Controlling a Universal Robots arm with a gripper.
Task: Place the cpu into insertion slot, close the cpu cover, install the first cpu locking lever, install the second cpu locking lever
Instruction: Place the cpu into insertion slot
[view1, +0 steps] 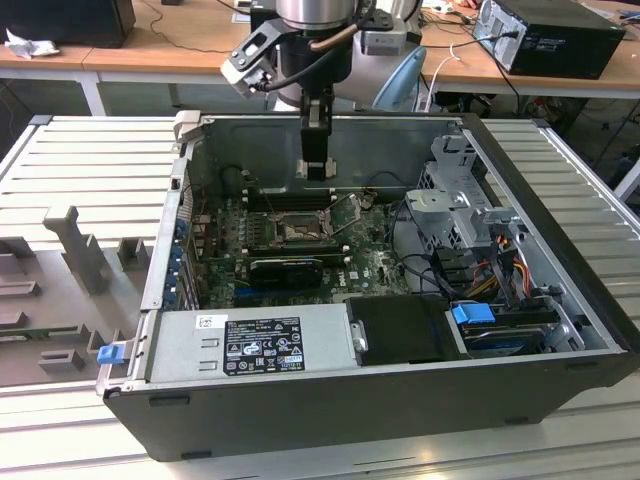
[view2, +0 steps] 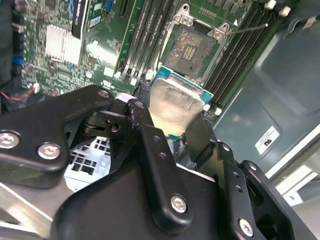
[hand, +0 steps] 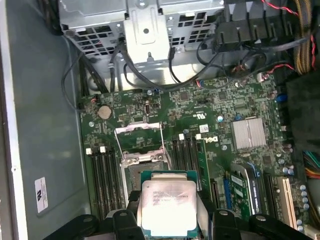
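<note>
The black gripper (view1: 318, 170) has its fingers closed on the flat square chip (hand: 167, 205), pale dull metal on top. The dark square socket (view2: 192, 50) lies uncovered, apart from it.

One cpu (hand: 167, 206), one insertion slot (view2: 192, 50)
</note>
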